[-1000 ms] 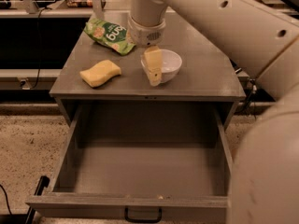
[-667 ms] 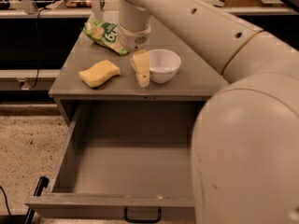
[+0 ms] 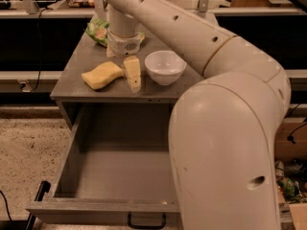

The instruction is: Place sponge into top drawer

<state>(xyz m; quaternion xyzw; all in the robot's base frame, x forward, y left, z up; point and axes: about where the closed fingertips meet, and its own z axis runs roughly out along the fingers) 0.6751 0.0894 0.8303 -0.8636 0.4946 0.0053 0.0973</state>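
Observation:
The pale yellow sponge (image 3: 101, 74) lies on the grey table top (image 3: 79, 61) near its front left edge. My gripper (image 3: 131, 75) hangs from the arm just right of the sponge, between it and the white bowl (image 3: 165, 66), low over the table and very close to the sponge's right end. The top drawer (image 3: 115, 171) is pulled wide open below the table's front and holds nothing. Its black handle (image 3: 146, 221) shows at the bottom edge. My arm hides the drawer's right side.
A green snack bag (image 3: 98, 29) lies at the back left of the table, partly behind my wrist. My large arm fills the right half of the view. Speckled floor lies to the left of the drawer, with a dark shelf behind the table.
My gripper has moved left, from over the bowl's left rim to just beside the sponge's right end. My arm now covers more of the right side. The sponge and bowl have not moved.

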